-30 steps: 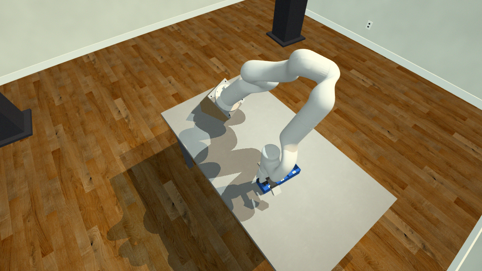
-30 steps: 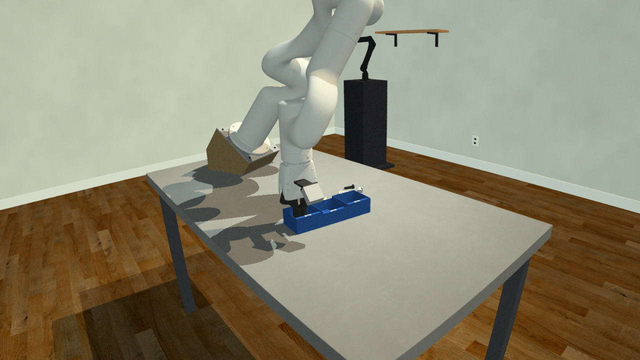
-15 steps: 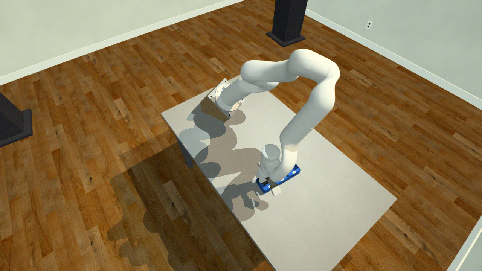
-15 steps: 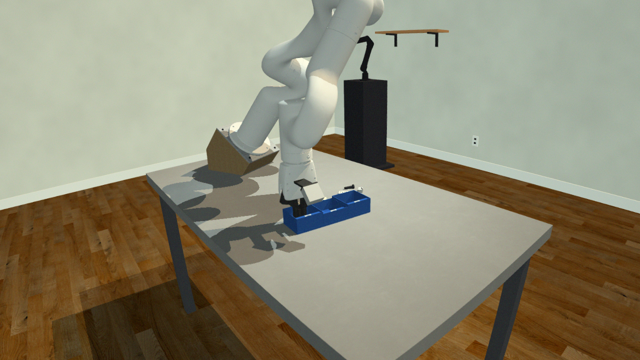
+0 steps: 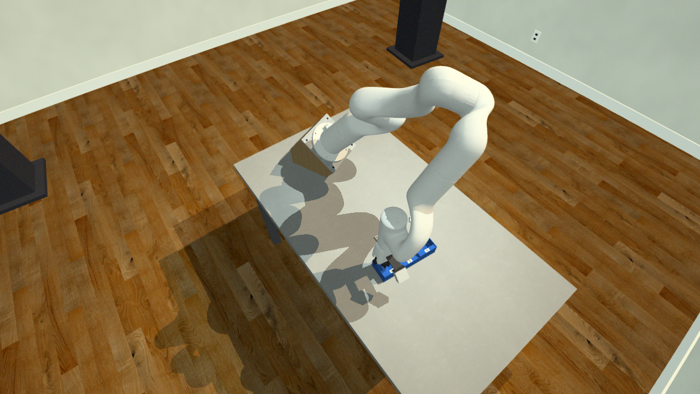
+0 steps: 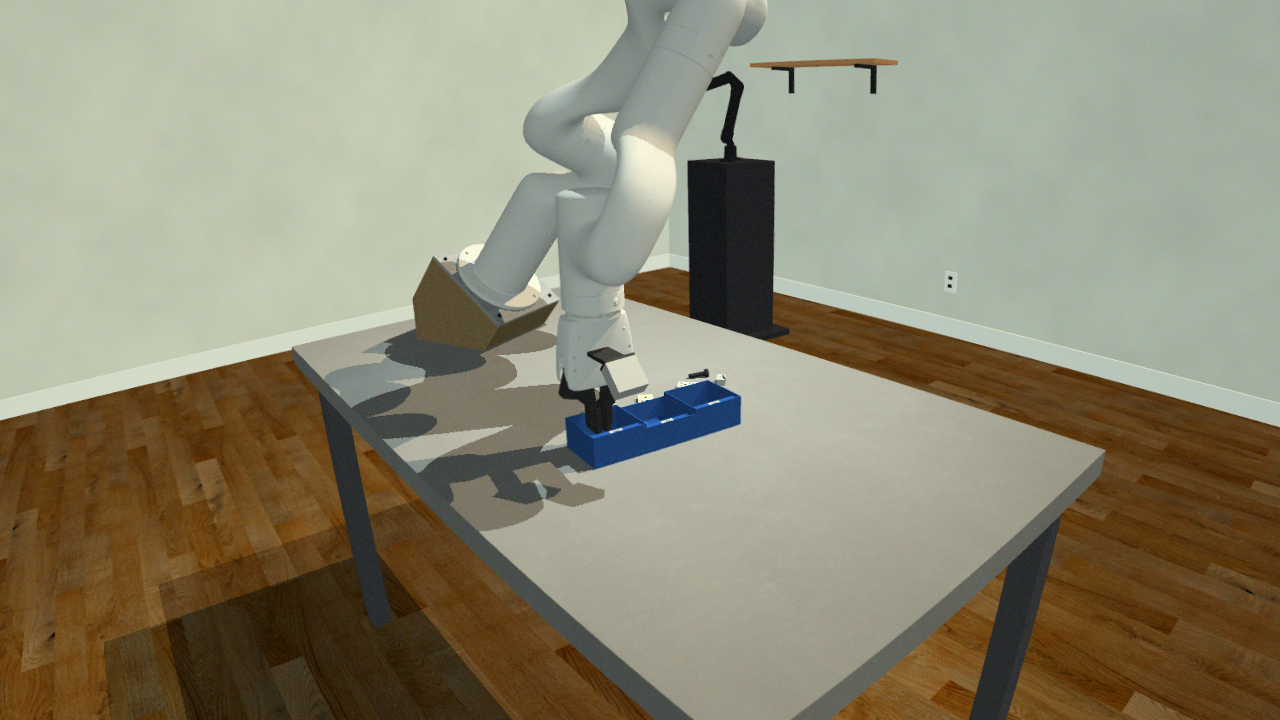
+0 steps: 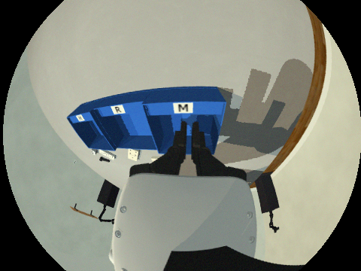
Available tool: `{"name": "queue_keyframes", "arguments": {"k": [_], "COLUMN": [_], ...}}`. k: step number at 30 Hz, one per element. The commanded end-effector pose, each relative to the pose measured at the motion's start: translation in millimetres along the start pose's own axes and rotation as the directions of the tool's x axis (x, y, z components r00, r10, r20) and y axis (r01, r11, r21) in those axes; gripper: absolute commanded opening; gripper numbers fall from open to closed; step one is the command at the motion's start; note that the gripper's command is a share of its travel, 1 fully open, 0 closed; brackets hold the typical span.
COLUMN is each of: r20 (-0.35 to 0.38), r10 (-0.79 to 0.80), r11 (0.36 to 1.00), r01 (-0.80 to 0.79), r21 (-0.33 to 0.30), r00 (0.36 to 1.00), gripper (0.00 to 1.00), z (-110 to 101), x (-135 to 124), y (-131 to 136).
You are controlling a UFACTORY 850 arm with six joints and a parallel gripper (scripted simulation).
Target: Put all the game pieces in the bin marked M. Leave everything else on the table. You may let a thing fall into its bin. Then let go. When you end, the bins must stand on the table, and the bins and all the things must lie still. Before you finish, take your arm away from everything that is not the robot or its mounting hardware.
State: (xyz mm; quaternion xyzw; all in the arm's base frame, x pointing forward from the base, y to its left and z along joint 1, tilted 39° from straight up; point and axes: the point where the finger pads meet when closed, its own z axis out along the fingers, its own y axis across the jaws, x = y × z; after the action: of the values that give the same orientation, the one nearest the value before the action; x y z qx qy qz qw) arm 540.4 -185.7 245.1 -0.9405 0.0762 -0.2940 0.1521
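A blue row of three bins stands near the middle of the table. The end bin is marked M. My gripper hangs straight down with its fingertips inside bin M, also seen in the exterior view. The fingers are slightly apart and I see nothing between them. A small white die lies on the table behind the bins, apart from the gripper. The floor of bin M under the fingers is hidden.
The middle bin is marked R; the far bin's label is too small to read. A dark bolt and other small pale pieces lie behind the far bin. The arm's base stands at the table's far corner.
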Motion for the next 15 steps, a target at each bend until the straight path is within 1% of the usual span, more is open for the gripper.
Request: {"name": "queue_keyframes", "arguments": {"k": [1,7,10,15], "r20": [-0.001,-0.001,-0.001,-0.001], "r10": [0.000,0.000,0.000,0.000], "r11": [1.000,1.000,1.000,1.000], "r01": [0.000,0.000,0.000,0.000], "r21": [0.000,0.000,0.000,0.000], "r00": [1.000,1.000,1.000,1.000], "gripper": [0.07,0.07,0.07,0.07], "z": [-7.1,-15.1,-15.8,-35.8], "x": [0.8,0.8,0.8,0.8], "y": [0.1,0.1,0.1,0.1]}}
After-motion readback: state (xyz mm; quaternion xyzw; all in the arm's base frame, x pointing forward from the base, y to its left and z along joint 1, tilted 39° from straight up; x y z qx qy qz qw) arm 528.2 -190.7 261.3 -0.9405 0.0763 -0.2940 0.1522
